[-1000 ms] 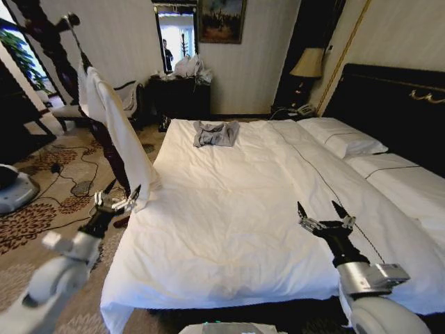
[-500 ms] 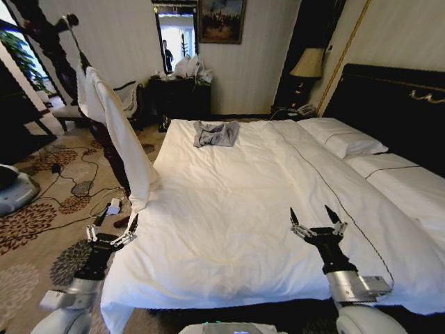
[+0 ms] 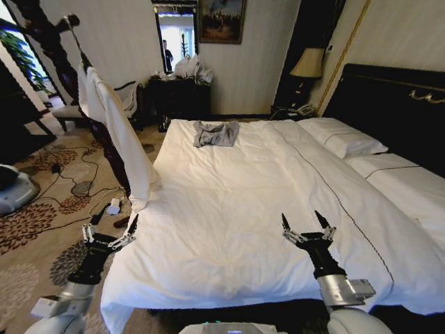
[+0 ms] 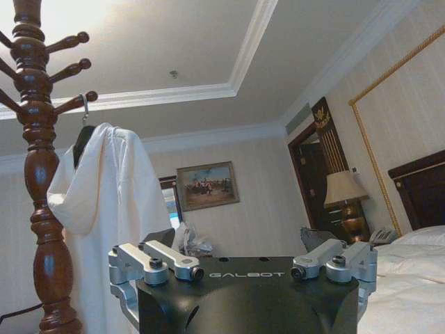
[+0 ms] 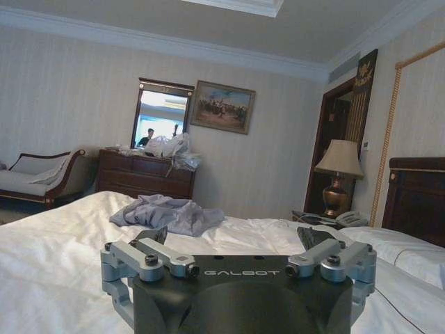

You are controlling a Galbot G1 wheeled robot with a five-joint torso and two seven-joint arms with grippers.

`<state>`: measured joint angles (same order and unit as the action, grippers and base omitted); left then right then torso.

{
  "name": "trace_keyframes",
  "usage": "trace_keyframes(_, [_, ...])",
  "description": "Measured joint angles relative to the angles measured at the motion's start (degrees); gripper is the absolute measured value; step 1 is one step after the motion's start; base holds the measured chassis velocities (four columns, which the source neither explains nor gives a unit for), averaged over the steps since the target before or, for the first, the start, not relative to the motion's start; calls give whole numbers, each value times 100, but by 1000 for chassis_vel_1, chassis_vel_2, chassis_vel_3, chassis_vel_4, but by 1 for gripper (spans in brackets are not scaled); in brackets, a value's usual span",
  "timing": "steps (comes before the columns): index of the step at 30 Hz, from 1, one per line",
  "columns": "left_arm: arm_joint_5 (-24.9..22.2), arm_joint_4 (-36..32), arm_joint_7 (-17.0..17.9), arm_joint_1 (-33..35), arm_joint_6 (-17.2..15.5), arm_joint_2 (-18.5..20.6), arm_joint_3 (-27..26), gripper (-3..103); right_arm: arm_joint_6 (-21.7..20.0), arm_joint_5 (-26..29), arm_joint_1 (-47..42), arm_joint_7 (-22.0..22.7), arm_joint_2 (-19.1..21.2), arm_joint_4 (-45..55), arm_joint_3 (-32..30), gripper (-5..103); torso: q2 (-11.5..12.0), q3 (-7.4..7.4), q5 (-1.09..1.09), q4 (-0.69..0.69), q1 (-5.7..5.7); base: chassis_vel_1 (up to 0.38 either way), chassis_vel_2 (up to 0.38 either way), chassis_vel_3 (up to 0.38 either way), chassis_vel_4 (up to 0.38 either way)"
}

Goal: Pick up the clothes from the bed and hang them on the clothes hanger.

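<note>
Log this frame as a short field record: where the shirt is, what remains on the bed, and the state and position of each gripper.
clothes: cream shirt hanging on the black hanger, hooked on the wooden coat stand
bed: white bed with a grey-blue garment lying near its far end
left gripper: open, holding nothing, raised above bed height at the bed's left edge
right gripper: open, holding nothing, above the near right part of the bed
task state: shirt appears hung

The clothes (image 3: 115,122) are covering nearly all of the clothes hanger (image 4: 81,136), leaving a dark sliver and the hook showing. The bed (image 3: 229,209) is running off the head view's right edge, its near end lying in front of the robot's body.
</note>
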<state>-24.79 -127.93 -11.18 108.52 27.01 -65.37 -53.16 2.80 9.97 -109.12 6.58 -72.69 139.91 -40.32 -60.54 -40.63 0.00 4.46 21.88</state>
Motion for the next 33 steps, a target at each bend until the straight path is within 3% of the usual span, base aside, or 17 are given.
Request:
trace_keyframes(7, [9, 62, 174, -64, -84, -30, 38, 100, 2, 3, -30, -89, 12, -16, -36, 100, 0, 0, 0, 0, 0, 0, 0, 0, 0])
trace_keyframes(33, [-14, 70, 183, -70, -102, -23, 48, 100, -14, 18, -34, -94, 17, -16, -49, 100, 0, 0, 0, 0, 0, 0, 0, 0, 0])
